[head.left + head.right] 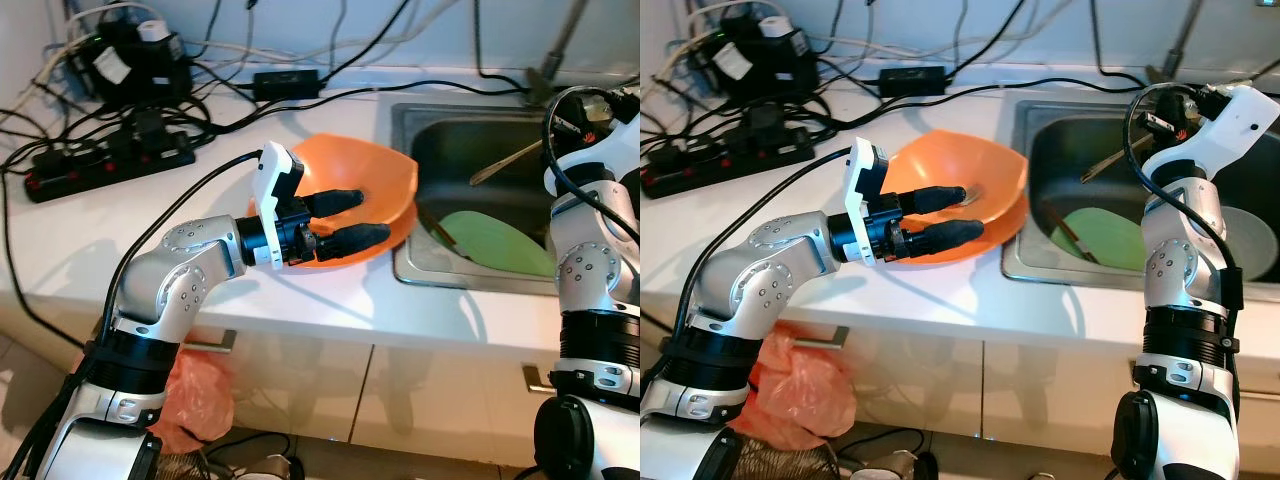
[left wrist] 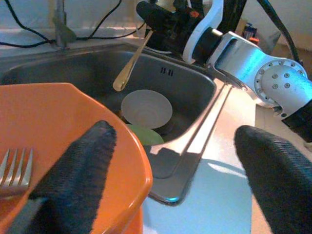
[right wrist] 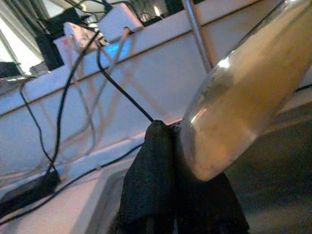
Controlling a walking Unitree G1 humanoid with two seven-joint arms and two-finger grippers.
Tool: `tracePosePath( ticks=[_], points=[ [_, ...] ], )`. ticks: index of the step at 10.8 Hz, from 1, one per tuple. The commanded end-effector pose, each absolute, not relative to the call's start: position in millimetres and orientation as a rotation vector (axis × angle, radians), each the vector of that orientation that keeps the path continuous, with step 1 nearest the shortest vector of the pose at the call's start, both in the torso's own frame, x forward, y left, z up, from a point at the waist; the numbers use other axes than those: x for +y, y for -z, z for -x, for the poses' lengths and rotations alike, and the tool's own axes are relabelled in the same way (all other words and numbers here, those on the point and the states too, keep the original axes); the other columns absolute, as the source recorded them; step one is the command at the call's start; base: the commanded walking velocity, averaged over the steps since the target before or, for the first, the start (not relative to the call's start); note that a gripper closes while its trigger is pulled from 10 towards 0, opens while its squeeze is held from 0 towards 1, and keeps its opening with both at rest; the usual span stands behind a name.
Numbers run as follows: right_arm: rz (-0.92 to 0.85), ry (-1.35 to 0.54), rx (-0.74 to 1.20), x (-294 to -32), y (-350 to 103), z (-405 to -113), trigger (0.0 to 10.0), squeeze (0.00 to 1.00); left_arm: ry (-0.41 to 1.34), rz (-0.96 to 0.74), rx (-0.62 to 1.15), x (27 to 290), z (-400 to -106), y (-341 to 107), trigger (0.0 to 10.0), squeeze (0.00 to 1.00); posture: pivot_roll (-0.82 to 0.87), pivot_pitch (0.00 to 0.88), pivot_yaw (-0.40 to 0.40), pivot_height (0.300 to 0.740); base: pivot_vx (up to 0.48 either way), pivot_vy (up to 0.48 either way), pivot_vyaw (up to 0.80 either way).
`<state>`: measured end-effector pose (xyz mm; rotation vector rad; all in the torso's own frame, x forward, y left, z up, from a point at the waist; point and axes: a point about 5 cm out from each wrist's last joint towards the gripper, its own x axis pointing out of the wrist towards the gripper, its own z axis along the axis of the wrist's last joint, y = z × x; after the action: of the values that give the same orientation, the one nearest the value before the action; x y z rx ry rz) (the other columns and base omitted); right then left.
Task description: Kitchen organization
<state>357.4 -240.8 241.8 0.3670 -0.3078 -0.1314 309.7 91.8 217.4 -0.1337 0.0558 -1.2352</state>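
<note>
My left gripper [image 1: 348,217] is spread wide, one finger inside the orange bowl [image 1: 375,175] on the counter [image 1: 90,250] and the other outside its rim; a fork [image 2: 12,168] lies in the bowl. My right gripper [image 2: 155,23] pinches a spoon [image 2: 127,68] above the sink [image 2: 195,92], where I count one white plate [image 2: 146,108] and one green plate [image 1: 495,240]. I can read no writing.

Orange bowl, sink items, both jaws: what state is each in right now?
Orange bowl: on counter, tilted, fork inside.
Left gripper: open, straddling the bowl rim.
Right gripper: shut on spoon, over sink.
Green plate: lying in sink.
White plate: in sink.
</note>
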Motion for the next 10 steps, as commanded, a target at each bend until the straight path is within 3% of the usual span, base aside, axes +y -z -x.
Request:
tracePosePath(
  ticks=[1, 2, 3, 4, 5, 6, 7, 10],
  points=[
    [-0.335, 0.132, -0.295, -238, -237, -358, 0.0, 0.0, 1.24, 0.093, 0.055, 94, -308, -217, 10.0, 0.87, 0.07, 0.062, 0.071, 0.74, 0.0, 0.0, 0.0],
    [-0.331, 0.13, -0.282, -238, -234, -359, 0.0, 0.0, 1.239, 0.083, 0.055, 94, -308, -216, 10.0, 0.87, 0.07, 0.062, 0.07, 0.74, 0.0, 0.0, 0.0],
    [-0.261, 0.08, -0.183, -231, -218, -361, 2.7, 0.0, 1.229, 0.021, 0.059, 95, -309, -213, 10.0, 0.87, 0.07, 0.063, 0.07, 0.74, 0.0, 0.0, 0.0],
    [-0.219, 0.051, -0.116, -227, -205, -360, 9.0, 0.0, 1.233, 0.001, 0.062, 95, -308, -212, 10.0, 0.72, 0.08, 0.063, 0.068, 0.74, 0.0, 0.0, 0.0],
    [-0.173, 0.018, -0.047, -224, -190, -358, 10.0, 0.0, 1.237, 0.007, 0.062, 95, -308, -212, 10.0, 0.54, 0.08, 0.063, 0.069, 0.74, 0.0, 0.0, 0.0],
    [-0.16, -0.007, -0.017, -223, -184, -357, 10.0, 0.0, 1.236, -0.001, 0.063, 95, -308, -212, 10.0, 0.31, 0.08, 0.062, 0.072, 0.74, 0.0, 0.0, 0.0],
    [-0.139, -0.009, -0.015, -226, -184, -360, 10.0, 0.0, 1.24, -0.011, 0.062, 95, -308, -212, 10.0, 0.0, 0.08, 0.062, 0.073, 0.74, 0.0, 0.0, 0.0],
    [-0.026, -0.005, 0.024, -236, -189, -371, 10.0, 0.02, 1.244, -0.019, 0.061, 96, -308, -213, 10.0, 0.0, 0.08, 0.064, 0.073, 0.74, 0.0, 0.0, 0.0]
  ],
)
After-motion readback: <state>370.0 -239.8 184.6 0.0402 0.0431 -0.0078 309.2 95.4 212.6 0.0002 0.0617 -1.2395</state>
